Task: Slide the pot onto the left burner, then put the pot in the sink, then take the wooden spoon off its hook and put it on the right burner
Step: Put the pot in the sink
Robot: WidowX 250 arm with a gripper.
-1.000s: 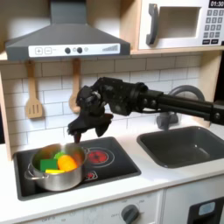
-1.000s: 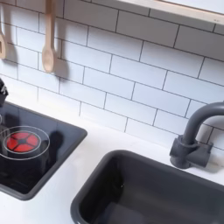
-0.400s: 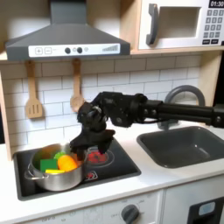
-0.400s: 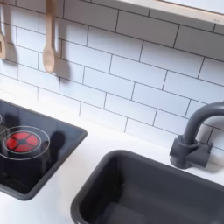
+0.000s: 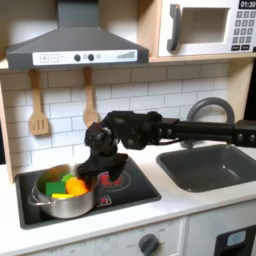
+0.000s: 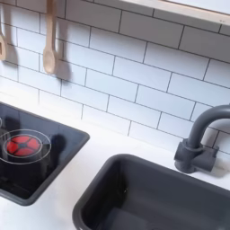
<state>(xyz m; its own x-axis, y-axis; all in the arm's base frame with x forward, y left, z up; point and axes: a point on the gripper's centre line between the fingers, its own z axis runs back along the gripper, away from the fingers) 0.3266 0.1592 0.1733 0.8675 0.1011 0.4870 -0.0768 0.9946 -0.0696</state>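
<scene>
In the first exterior view the pot [image 5: 63, 195], full of coloured toy food, sits on the left burner. The pincer [image 5: 92, 172] hangs at its right rim; whether it grips, I cannot tell. In the second exterior view the wooden spoon [image 6: 49, 40] hangs on the tiles, the sink [image 6: 144, 193] below right.

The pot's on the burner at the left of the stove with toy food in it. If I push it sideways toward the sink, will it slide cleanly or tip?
The pot looks broad and low, so it probably slides rather than tips. Its steel base on the smooth black cooktop should glide easily, perhaps overshooting. The loose toy food inside may shift or spill on a jerky push.
</scene>
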